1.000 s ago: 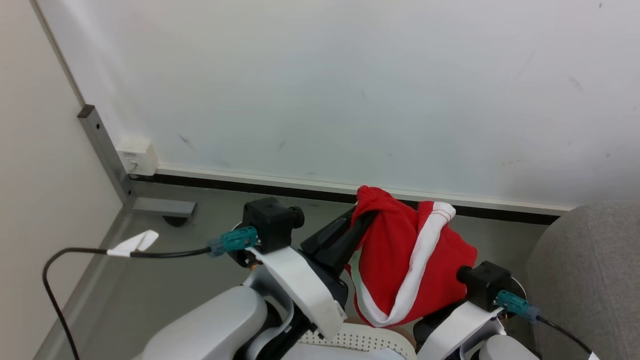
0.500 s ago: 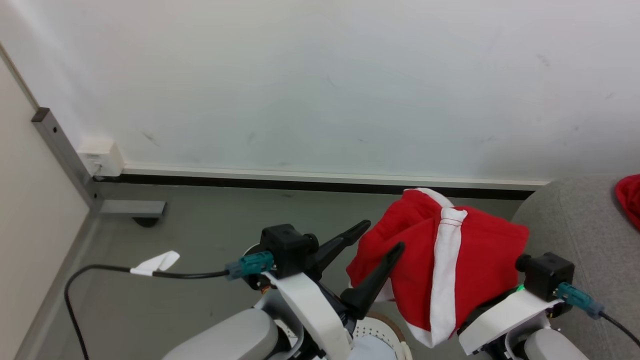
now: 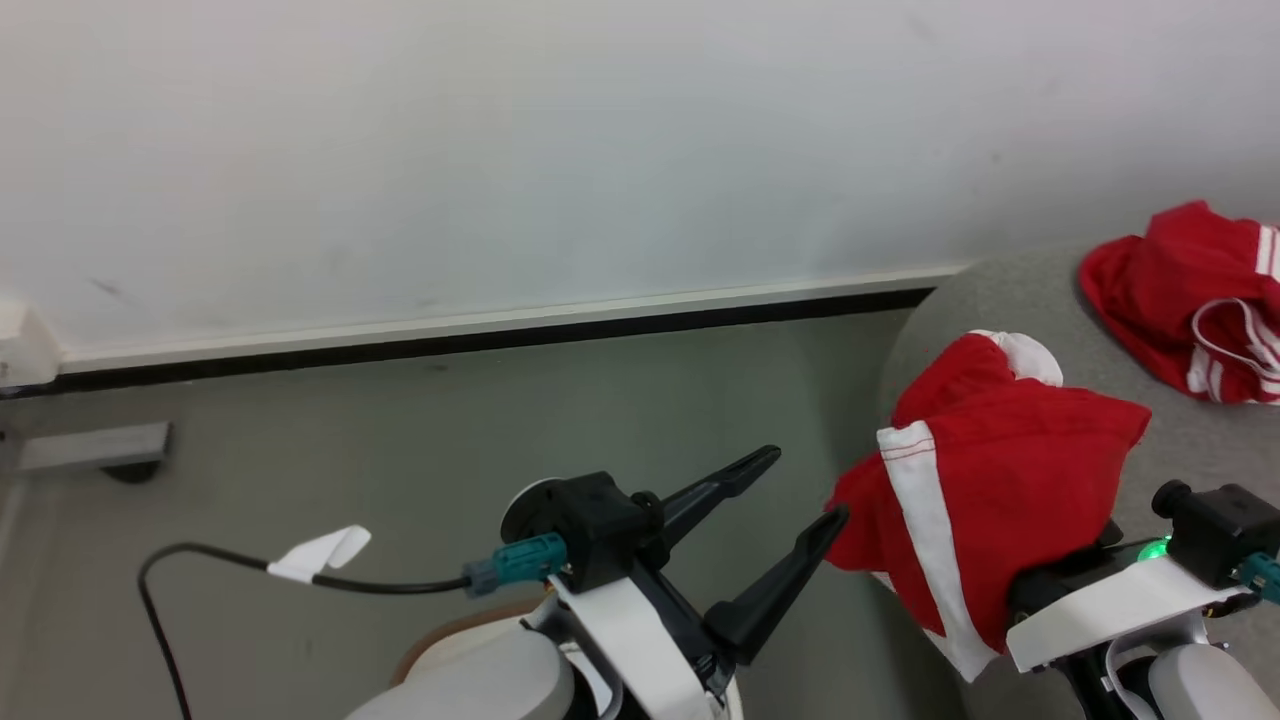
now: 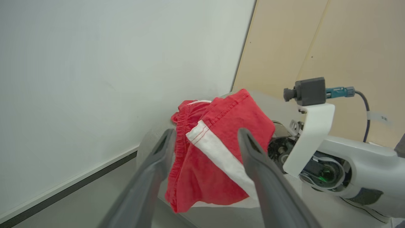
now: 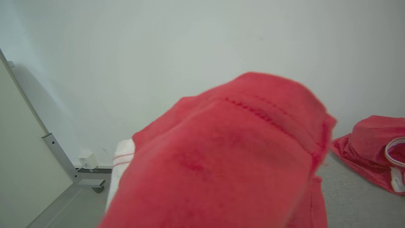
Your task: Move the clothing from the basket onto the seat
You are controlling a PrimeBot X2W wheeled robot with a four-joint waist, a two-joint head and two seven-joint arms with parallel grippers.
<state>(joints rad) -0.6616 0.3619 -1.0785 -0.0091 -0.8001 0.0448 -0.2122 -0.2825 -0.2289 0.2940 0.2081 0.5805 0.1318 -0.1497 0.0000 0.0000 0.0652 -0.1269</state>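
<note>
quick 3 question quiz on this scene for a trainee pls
1. True or false: the left gripper is shut on the raised bright red fabric garment with the white stripe.
2. What bears that garment? A) left gripper B) right arm C) neither
3. Fill in: the second crumpled red striped garment lies on the light grey upholstered ____.
Key: 1 false, its fingers stand apart and bare; 2 B; 3 sofa.

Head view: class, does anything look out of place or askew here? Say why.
One red garment hangs bunched in the air at the seat's rounded edge, part drooping off the side, not yet laid down. A second garment lies crumpled on the seat. Nothing looks damaged.
</note>
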